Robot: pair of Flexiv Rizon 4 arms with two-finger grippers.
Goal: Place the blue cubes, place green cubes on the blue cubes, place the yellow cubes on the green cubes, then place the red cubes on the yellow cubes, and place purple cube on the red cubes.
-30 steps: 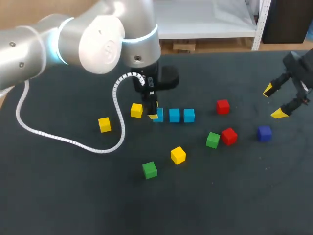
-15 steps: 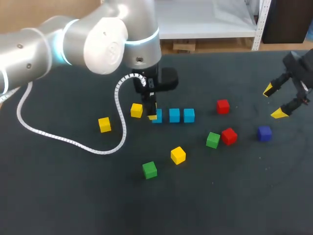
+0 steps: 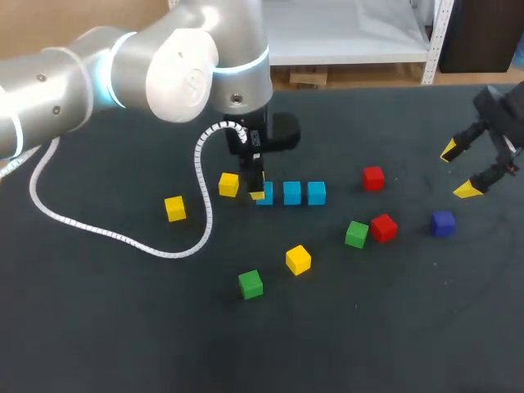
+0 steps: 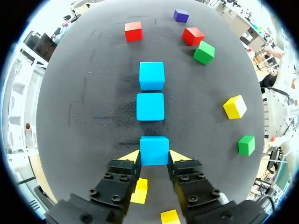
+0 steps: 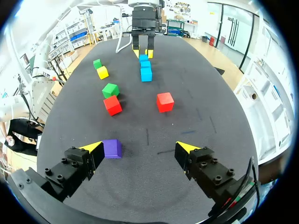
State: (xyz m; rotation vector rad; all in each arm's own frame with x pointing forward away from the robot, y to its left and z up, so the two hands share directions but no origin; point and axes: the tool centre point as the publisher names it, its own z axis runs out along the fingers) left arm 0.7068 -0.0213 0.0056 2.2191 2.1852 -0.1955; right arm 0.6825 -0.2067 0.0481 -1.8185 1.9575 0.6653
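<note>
The left arm (image 3: 123, 65) bends down from the shoulder side and points its left hand (image 4: 154, 157) straight down at the row of blue cubes (image 3: 291, 193). The two yellow-tipped fingers press against opposite sides of the end cube (image 4: 154, 150). The right hand (image 5: 140, 150) hangs well apart from that row, tilted, fingers spread wide.

end blue cube (image 3: 268, 197) half hidden behind left claw (image 3: 257, 191)
</note>
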